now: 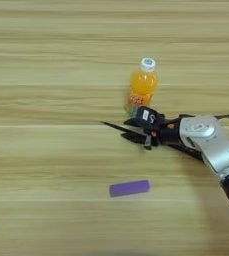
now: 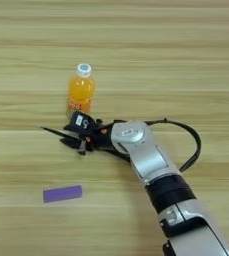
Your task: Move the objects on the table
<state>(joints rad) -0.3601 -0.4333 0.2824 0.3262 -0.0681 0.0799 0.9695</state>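
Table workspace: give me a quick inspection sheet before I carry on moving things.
Surface: light wood-grain table, no spills seen.
Job's things: purple block lying flat near the front; a thin black stick pointing left from the hand's tip. Blue tube and marker: nothing seen.
Clutter: orange juice bottle with a white cap, just behind the hand.
Grippers: right hand low over the table in front of the bottle; finger state unclear.
Cables: black cable looping off the silver forearm.
Surroundings: nothing seen beyond the table.
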